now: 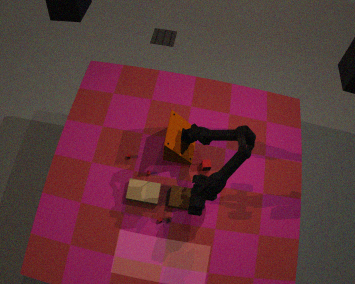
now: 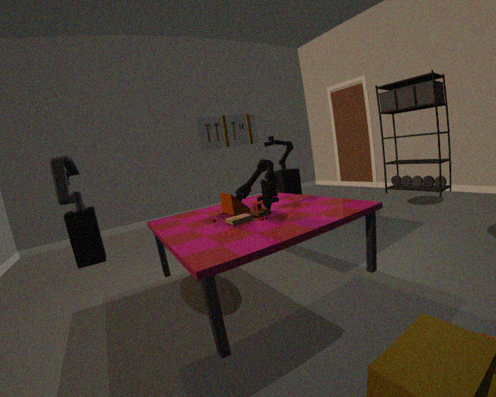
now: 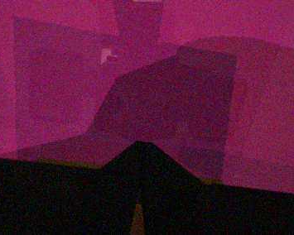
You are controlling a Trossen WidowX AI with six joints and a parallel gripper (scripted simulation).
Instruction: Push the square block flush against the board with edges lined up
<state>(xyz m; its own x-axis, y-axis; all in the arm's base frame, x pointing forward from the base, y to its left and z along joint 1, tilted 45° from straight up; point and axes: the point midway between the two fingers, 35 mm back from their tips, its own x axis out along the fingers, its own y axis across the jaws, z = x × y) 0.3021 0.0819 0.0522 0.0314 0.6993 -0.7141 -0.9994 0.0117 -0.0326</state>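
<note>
The board (image 1: pixel 142 191) (image 2: pixel 239 219) is a pale, oblong slab lying flat. The square block (image 1: pixel 178 196) (image 2: pixel 260 212) is brown, in shadow, and lies flat beyond one end of the board. A gap shows between them in the top view. My gripper (image 1: pixel 195 211) (image 2: pixel 268 207) (image 3: pixel 142 150) points down, shut and empty, beside the block's side away from the board. It hides that side of the block in the top view; contact cannot be told. In the wrist view a thin yellowish edge shows behind the fingers, mostly hidden.
An orange wedge (image 1: pixel 174 129) (image 2: pixel 231 205) stands behind the board and block, under the arm. A red cube (image 1: pixel 206 164) sits near the arm's forearm. Small red things (image 1: pixel 128 156) (image 1: pixel 148 173) (image 1: pixel 159 220) lie around the board. All are on the checkered table (image 1: pixel 239 247) (image 2: pixel 257 239).
</note>
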